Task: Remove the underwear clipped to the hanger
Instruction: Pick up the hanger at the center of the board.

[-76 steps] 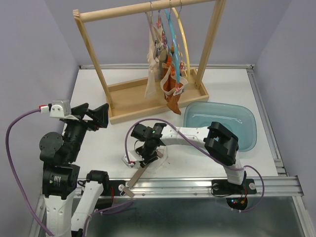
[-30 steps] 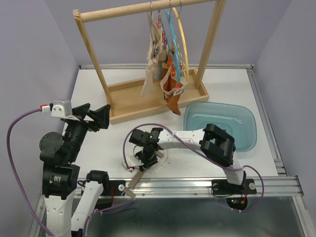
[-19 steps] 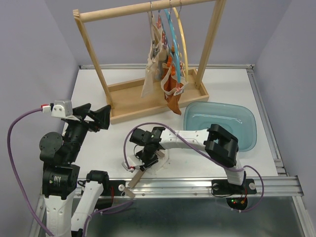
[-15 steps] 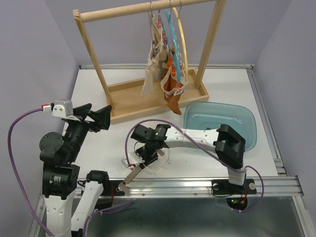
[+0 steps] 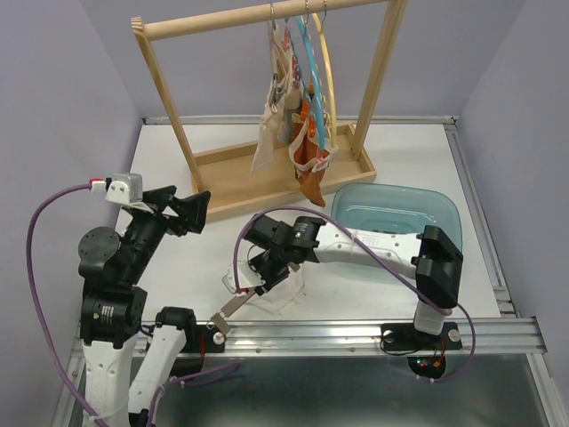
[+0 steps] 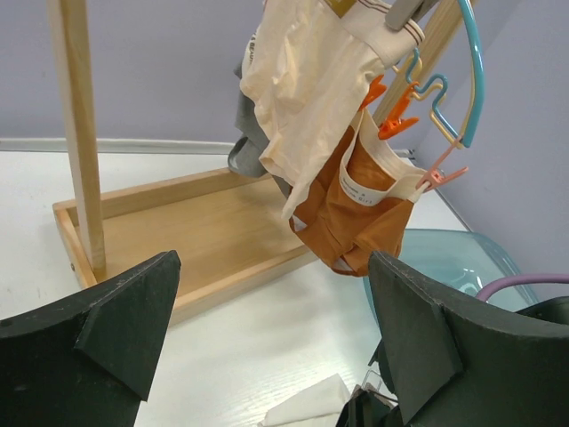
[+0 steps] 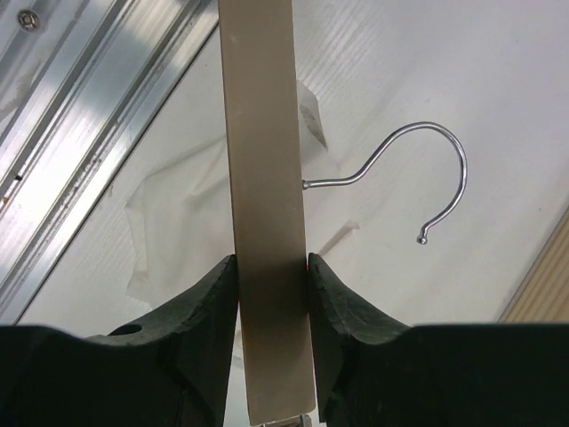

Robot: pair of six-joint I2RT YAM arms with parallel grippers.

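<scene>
Top external: hanger (image 5: 235,303) clamped in right jaws has shifted toward rack (image 5: 240,178).

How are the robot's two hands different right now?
The left hand is wide open and empty; the right hand is shut on a beige hanger. The left hand faces the wooden rack; the right hand points down at the table. Both are black.

left tool (image 6: 271,311): raised, jaws wide apart | right tool (image 7: 271,289): low, clamped on hanger (image 7: 258,133)
</scene>
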